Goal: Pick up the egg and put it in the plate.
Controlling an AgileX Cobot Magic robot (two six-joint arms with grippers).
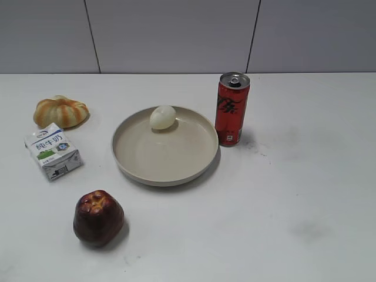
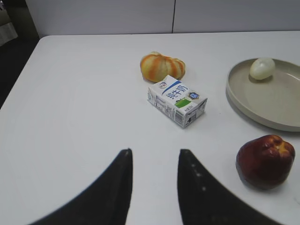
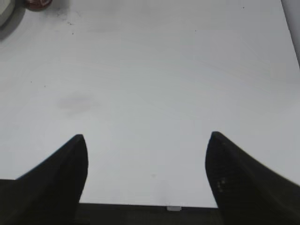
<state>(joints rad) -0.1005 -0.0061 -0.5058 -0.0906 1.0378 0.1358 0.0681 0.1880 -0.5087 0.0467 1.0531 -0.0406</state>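
The pale cream egg (image 1: 163,117) lies inside the round beige plate (image 1: 147,170), near its far rim. Both also show in the left wrist view, the egg (image 2: 261,68) in the plate (image 2: 243,105) at the right. My left gripper (image 2: 153,152) is open and empty above bare table, well short of the milk carton. My right gripper (image 3: 146,137) is open wide and empty over the bare table near its front right edge. Neither gripper shows in the exterior view.
A red can (image 1: 232,108) stands touching the plate's right rim. A ribbed orange pumpkin-shaped thing (image 1: 60,111) and a milk carton (image 1: 53,151) sit at the left. A dark red apple (image 1: 98,217) lies at the front left.
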